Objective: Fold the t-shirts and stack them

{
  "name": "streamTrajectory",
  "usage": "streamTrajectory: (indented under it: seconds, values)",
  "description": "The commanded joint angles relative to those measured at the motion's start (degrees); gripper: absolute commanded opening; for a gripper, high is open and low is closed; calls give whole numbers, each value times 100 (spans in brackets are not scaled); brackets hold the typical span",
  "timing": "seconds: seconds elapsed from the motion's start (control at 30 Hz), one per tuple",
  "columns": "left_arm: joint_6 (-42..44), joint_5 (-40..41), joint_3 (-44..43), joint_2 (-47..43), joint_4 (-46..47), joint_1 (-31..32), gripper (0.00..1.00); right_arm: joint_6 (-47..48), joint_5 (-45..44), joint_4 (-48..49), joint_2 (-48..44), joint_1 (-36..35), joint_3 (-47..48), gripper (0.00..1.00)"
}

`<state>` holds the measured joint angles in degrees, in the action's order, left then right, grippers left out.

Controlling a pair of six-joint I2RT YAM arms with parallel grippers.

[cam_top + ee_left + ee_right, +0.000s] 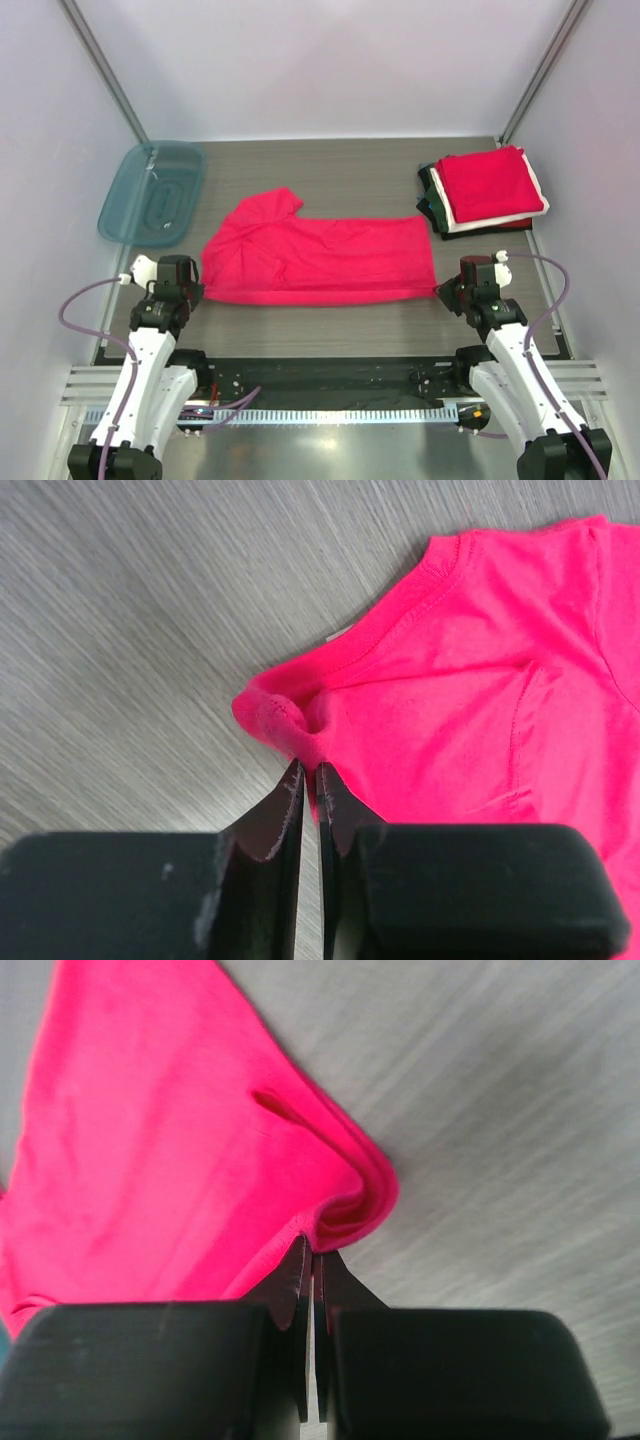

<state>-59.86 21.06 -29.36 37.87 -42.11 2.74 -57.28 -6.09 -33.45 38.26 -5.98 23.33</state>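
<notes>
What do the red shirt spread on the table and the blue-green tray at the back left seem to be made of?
The bright crimson-red t-shirt looks like soft, matte knit fabric, perhaps cotton jersey: it bunches in folds and shows stitched seams at the collar. The translucent teal tray looks like smooth moulded plastic, slightly glossy: see-through, with small glints.

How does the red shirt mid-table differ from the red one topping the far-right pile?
The middle shirt lies spread out long and wide; the top shirt is folded into a compact rectangle. The middle shirt rests on the table, the top shirt on other folded shirts. The left end effector and right end effector each pinch the middle shirt; nothing touches the top shirt. Both are plain red.
</notes>
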Motion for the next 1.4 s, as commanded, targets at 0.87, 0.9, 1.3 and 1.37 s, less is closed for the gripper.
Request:
streamTrajectory:
  seconds: [0.87,0.9,1.3,1.37]
  values:
    - [2048,-2492,-2316,2020,2681,-19,97,2458,-577,1508,3211,-360,2796,43]
    - [2074,-2588,-2519,2606,2681,-28,97,2545,-578,1534,3449,-369,2956,44]
    - [2048,-2624,-5235,6476,2823,77,87,2968,-964,1420,5586,-351,4636,62]
    - [2066,-2642,-5657,7003,2682,95,86,2994,-991,1403,5832,-343,4820,54]
